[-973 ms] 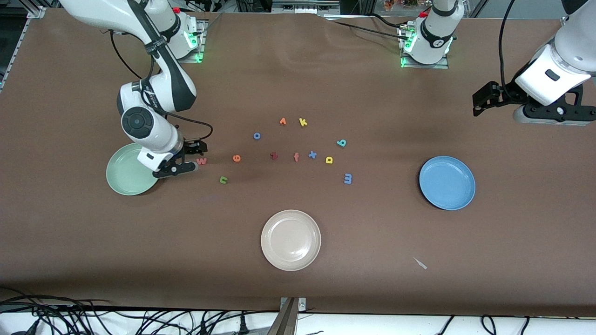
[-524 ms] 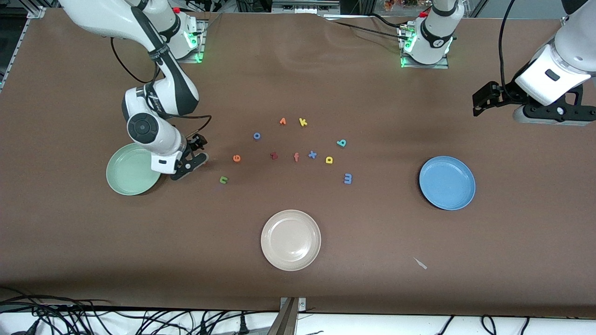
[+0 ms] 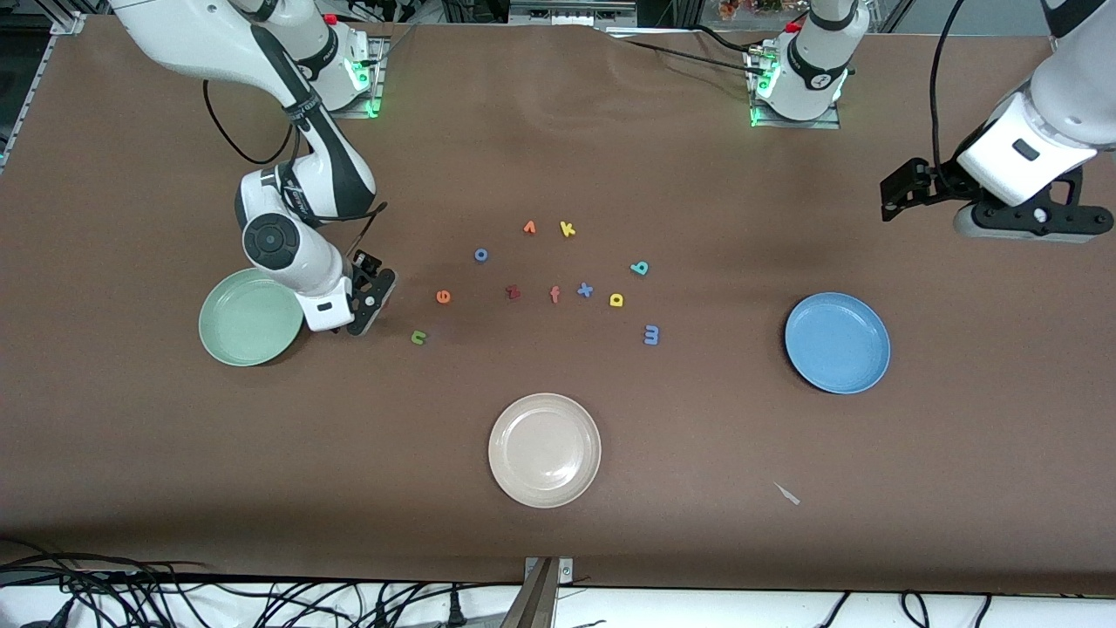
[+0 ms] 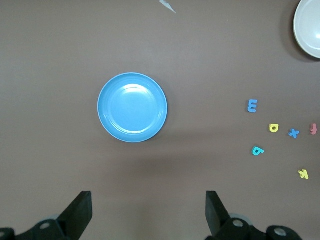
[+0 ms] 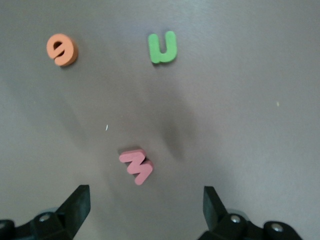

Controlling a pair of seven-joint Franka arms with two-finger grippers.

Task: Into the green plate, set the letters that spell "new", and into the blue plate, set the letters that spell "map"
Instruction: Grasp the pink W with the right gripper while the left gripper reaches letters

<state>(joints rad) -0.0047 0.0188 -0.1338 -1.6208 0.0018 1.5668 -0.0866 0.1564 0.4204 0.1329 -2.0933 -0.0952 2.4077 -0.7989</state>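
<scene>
Front view: my right gripper (image 3: 364, 301) hangs low over the tabletop just beside the green plate (image 3: 235, 327), which sits toward the right arm's end of the table. The w is hidden under it. Orange e (image 3: 443, 296) and green n (image 3: 418, 337) lie bare on the tabletop near the middle, the n nearer the camera. Yellow a (image 3: 616, 300), teal p (image 3: 640, 268) and blue m (image 3: 651, 334) lie toward the blue plate (image 3: 837, 343), well apart from it. My left gripper (image 3: 911, 187) waits high over the left arm's end of the table.

Left wrist view: my fingers (image 4: 80, 215) are spread wide, nothing between them. Blue plate (image 4: 132, 107) holds no letters; m (image 4: 252, 106), a (image 4: 273, 128), p (image 4: 257, 150) lie off to one side.

Right wrist view: my fingers (image 5: 77, 207) are spread wide, and the pinkish-red w (image 5: 136, 166) lies on the tabletop between them, untouched. Orange e (image 5: 62, 49) and green n (image 5: 163, 48) lie well apart from it.
</scene>
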